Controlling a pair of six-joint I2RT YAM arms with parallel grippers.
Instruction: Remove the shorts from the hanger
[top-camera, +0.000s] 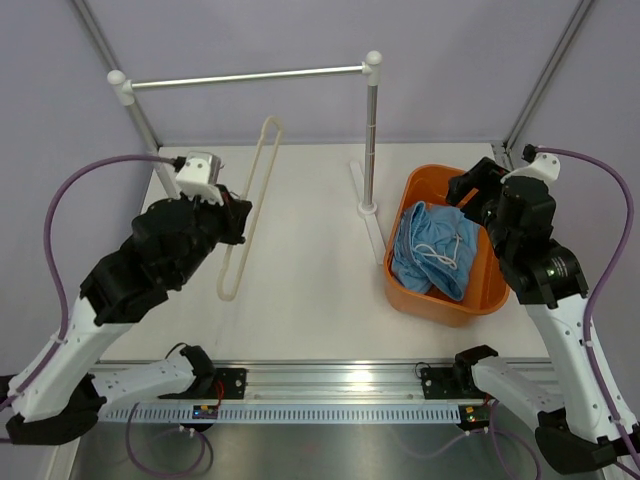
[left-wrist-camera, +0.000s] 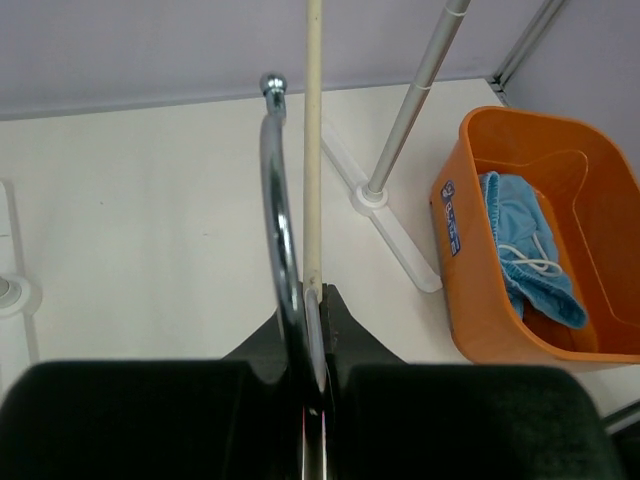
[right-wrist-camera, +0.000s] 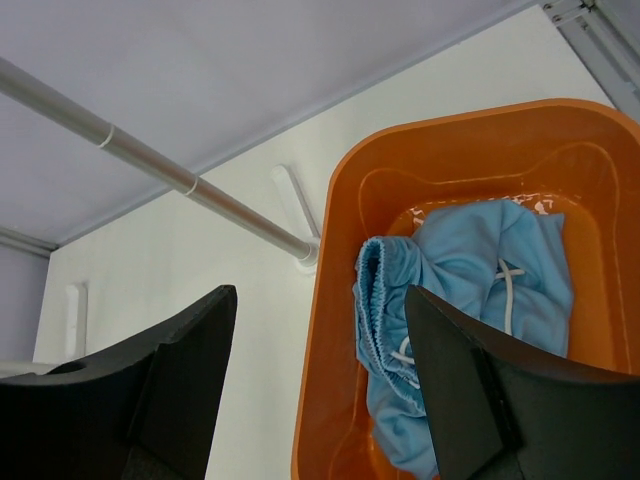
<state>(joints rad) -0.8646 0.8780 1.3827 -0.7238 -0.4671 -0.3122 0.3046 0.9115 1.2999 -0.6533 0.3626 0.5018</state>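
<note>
The left claw (top-camera: 238, 212) is pressed shut on the cream hanger (top-camera: 229, 294), pinching it at the chrome hook (left-wrist-camera: 277, 215). The hanger's bare loop stretches away over the white table (top-camera: 300, 300) toward the silver rail (top-camera: 245, 77). At the right side of the table, the light-blue shorts (top-camera: 435, 250) lie crumpled inside an orange tub (top-camera: 410, 190), off the hanger and well apart from it, with the white drawstring (top-camera: 447, 255) looped on top. The right claw (top-camera: 470, 190) hangs over the tub's far end, with its fingers (right-wrist-camera: 190, 370) spread wide and nothing between them. The rail's upright post (top-camera: 372, 130) stands just beside the tub, between the two arms.
</note>
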